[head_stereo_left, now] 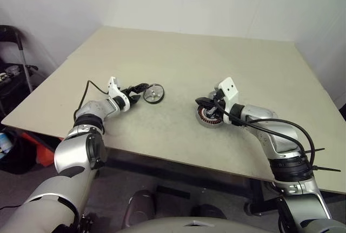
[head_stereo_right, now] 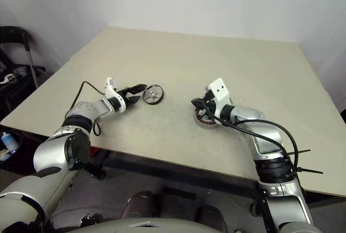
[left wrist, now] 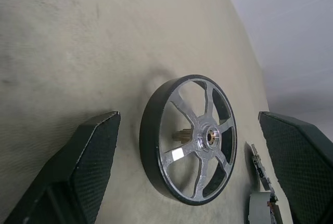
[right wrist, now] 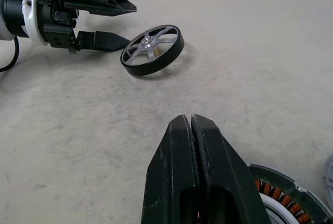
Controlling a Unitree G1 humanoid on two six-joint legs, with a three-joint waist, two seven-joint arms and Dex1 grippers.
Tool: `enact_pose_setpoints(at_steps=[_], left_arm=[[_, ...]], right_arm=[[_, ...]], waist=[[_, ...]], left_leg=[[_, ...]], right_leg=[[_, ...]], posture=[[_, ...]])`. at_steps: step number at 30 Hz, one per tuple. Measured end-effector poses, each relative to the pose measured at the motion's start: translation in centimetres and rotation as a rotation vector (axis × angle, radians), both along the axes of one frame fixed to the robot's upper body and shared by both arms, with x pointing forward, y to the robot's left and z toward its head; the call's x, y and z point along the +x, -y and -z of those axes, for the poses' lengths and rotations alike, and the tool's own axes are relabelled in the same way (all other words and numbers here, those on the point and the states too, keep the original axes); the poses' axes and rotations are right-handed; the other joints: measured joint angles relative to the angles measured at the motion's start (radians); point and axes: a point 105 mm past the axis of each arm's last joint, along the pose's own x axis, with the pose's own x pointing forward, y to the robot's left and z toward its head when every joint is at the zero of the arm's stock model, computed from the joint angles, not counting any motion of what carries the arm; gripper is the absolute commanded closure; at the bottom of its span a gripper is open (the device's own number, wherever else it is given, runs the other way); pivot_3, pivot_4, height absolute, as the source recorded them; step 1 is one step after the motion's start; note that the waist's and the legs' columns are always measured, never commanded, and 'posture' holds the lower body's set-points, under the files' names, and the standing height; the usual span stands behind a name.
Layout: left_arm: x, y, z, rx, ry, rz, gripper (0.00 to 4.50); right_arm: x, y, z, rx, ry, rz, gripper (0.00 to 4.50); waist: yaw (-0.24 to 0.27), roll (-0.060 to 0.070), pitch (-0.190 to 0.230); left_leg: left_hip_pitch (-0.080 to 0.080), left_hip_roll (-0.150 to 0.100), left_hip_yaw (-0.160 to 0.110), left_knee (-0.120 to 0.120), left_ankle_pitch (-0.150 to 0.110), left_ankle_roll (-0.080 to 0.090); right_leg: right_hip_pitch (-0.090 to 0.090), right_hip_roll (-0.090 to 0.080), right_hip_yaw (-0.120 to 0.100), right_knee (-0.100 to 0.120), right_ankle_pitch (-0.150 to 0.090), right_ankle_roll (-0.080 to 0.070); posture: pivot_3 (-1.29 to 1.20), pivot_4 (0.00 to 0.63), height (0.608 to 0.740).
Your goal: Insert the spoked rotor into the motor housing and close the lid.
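Observation:
The spoked rotor (head_stereo_left: pixel 154 93), a wheel with a dark rim and silver spokes, rests tilted on the tan table (head_stereo_left: pixel 189 54). My left gripper (head_stereo_left: pixel 142 92) is open just left of it. In the left wrist view its fingers (left wrist: pixel 93 156) stand on either side of the rotor (left wrist: pixel 190 138) without touching it. To the right lies the motor housing (head_stereo_left: pixel 208 118), whose copper coils (right wrist: pixel 283 195) show. My right gripper (right wrist: pixel 190 117) hangs shut and empty over the housing's left edge. The lid is partly in view just beyond the housing.
A black cart (head_stereo_left: pixel 13 76) with small items stands off the table's left side. The table's near edge runs just below both arms. A pale grey edge (right wrist: pixel 330 174) shows beside the housing in the right wrist view.

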Motion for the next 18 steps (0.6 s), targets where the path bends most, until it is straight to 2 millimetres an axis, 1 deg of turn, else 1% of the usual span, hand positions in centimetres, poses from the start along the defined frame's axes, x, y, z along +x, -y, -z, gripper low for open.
enact_pose_setpoints(at_steps=[5, 7, 10, 12, 16, 18], left_arm=[[-0.2, 2.8, -0.1, -0.059, 0.010, 0.066, 0.00], [-0.2, 3.6, -0.2, -0.071, 0.011, 0.084, 0.00], [-0.2, 4.5, -0.3, -0.082, 0.014, 0.097, 0.00], [-0.2, 4.6, -0.3, -0.083, 0.017, 0.097, 0.00], [-0.2, 4.8, 0.0, -0.078, 0.006, 0.085, 0.86], [-0.3, 5.0, 0.4, -0.082, -0.010, 0.081, 1.58]], right_arm=[[0.1, 0.1, 0.0, -0.002, 0.001, 0.008, 4.46], [0.1, 0.1, 0.0, -0.003, 0.002, 0.010, 4.46], [0.1, 0.1, 0.0, -0.004, 0.003, 0.015, 4.46], [0.1, 0.1, 0.0, -0.005, 0.004, 0.018, 4.46], [0.2, 0.2, 0.0, -0.006, 0.006, 0.024, 4.50], [0.2, 0.2, 0.0, -0.006, 0.007, 0.027, 4.50]], waist=[[0.006, 0.000, 0.000], [0.005, 0.000, 0.000], [0.003, 0.000, 0.000], [0.003, 0.000, 0.000], [0.003, 0.000, 0.000], [0.002, 0.000, 0.000]], left_leg=[[-0.002, -0.005, 0.000, 0.000, -0.002, 0.003], [-0.003, -0.005, 0.000, 0.000, -0.002, 0.004], [-0.005, -0.006, 0.000, 0.000, -0.003, 0.005], [-0.006, -0.005, 0.000, 0.000, -0.003, 0.006], [-0.006, -0.006, 0.000, 0.000, -0.004, 0.007], [-0.006, -0.006, 0.000, 0.000, -0.004, 0.007]], right_leg=[[0.000, -0.004, 0.000, -0.002, 0.000, 0.001], [-0.001, -0.005, -0.001, -0.003, 0.000, 0.001], [-0.002, -0.006, -0.001, -0.004, 0.000, 0.001], [-0.003, -0.006, -0.002, -0.005, 0.000, 0.001], [-0.002, -0.006, -0.003, -0.005, 0.000, 0.002], [-0.002, -0.007, -0.003, -0.005, 0.000, 0.002]], posture=[[0.00, 0.000, 0.740], [0.00, 0.000, 0.740], [0.00, 0.000, 0.740], [0.00, 0.000, 0.740], [0.00, 0.000, 0.740], [0.00, 0.000, 0.740]])
